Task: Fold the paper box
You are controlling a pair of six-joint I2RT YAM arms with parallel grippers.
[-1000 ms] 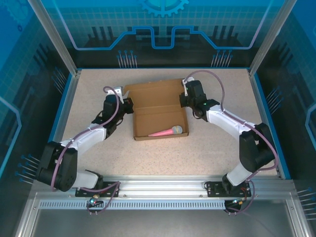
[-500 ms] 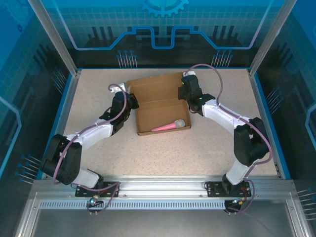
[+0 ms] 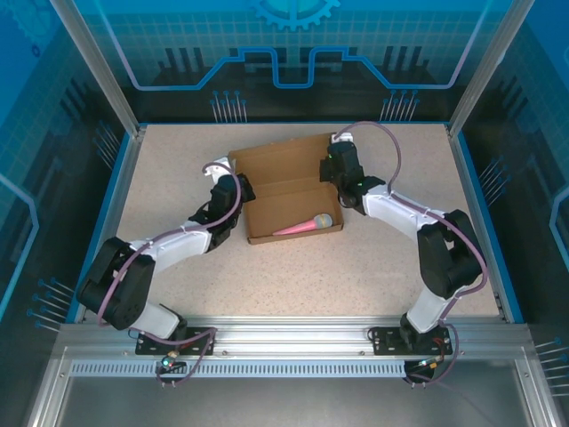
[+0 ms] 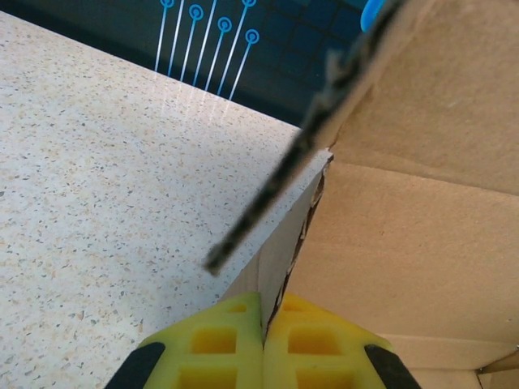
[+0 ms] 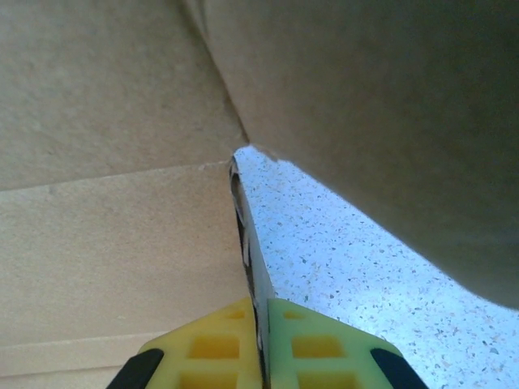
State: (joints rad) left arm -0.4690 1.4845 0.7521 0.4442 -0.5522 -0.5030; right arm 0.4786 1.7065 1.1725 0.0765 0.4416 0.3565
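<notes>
The brown paper box (image 3: 283,190) lies open in the middle of the table, its lid flap tilted up toward the back. A pink stick-like object (image 3: 304,226) rests inside near the front wall. My left gripper (image 3: 235,190) is shut on the box's left side wall (image 4: 280,263), yellow pads (image 4: 219,348) pinching the cardboard edge. My right gripper (image 3: 336,172) is shut on the right side wall (image 5: 253,267), pads (image 5: 316,344) clamping it. In both wrist views the lid looms overhead, with the box floor (image 5: 105,251) beside the walls.
Speckled beige tabletop (image 3: 373,267) surrounds the box, bounded by blue rails and metal posts. The blue patterned back panel (image 3: 293,53) stands behind. Aluminium base rail (image 3: 293,338) runs along the near edge.
Both grippers have barely moved along the side walls and the box has shifted slightly right and back. The lid flap stands a little steeper than before.
</notes>
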